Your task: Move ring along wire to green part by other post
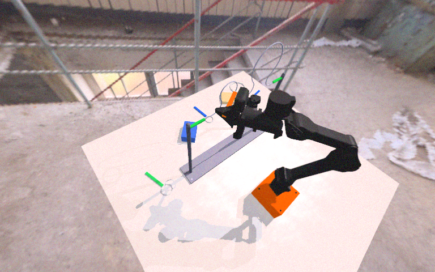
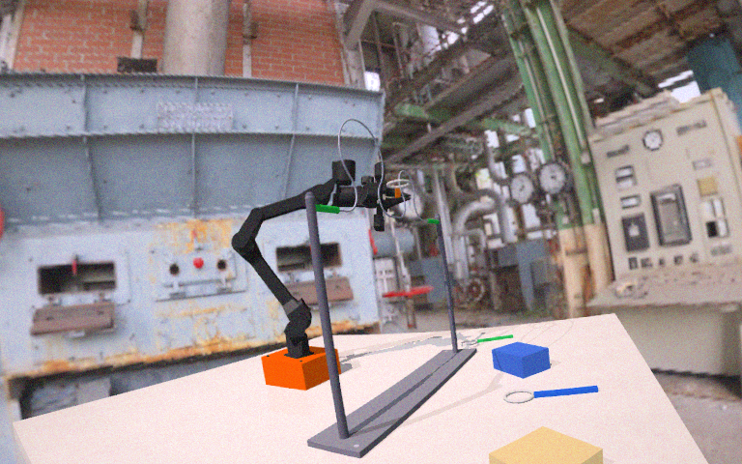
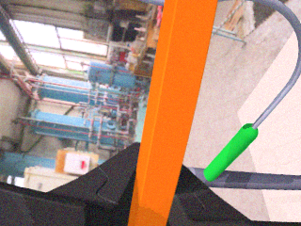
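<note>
Now I am looking at the white table (image 1: 320, 224), where my black arm (image 1: 320, 136) is reaching high above the grey base bar (image 1: 218, 153). My gripper (image 3: 147, 153) is squeezing the orange handle (image 3: 176, 88), holding its ring (image 2: 398, 183) up by the wire (image 3: 277, 7), partway between the green ends (image 3: 231, 153).

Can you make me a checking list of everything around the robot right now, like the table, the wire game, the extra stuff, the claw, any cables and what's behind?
Surface: pale table, shadows on it.
Job's things: grey base bar with two posts; looping wire with green ends; orange handle held up among the loops.
Clutter: blue block, tan block, blue-handled ring, green-handled ring.
Grippers: gripper closed on the orange handle.
Cables: nothing seen.
Surroundings: rusty machinery, control panel.
</note>
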Available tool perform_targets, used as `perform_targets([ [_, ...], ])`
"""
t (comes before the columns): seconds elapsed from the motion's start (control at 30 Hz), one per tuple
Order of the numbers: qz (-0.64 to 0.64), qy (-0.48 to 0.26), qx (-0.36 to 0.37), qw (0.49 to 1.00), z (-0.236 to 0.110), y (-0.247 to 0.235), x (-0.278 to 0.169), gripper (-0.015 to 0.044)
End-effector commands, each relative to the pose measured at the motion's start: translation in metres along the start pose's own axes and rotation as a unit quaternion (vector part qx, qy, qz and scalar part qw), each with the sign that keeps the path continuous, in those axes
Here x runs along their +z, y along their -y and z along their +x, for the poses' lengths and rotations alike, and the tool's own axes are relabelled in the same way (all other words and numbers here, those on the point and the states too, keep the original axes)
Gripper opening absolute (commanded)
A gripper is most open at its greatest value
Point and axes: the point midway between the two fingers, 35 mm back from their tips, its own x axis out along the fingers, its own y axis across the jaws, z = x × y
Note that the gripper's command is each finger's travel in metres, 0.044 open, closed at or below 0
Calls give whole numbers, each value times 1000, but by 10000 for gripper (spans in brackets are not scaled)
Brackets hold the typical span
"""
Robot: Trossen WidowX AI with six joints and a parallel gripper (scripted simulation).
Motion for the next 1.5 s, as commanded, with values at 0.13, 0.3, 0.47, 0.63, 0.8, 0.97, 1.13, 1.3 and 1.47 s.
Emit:
perform_targets([
  [0.13, -78, 10, -43, 996, 3, 12, 0, -150],
  [0.3, -131, 16, -73, 989, 3, 21, 2, -150],
  [0.47, -184, 23, -103, 977, 2, 30, 5, -150],
  [0.63, -236, 29, -133, 962, 1, 38, 9, -150],
  [0.8, -287, 36, -162, 944, 0, 46, 13, -150],
  [0.97, -337, 42, -191, 921, -2, 53, 19, -150],
  [1.13, -385, 49, -218, 895, -5, 60, 25, -150],
  [1.3, -432, 55, -245, 866, -8, 66, 31, -150],
  [1.47, -478, 61, -271, 833, -12, 70, 39, -150],
])
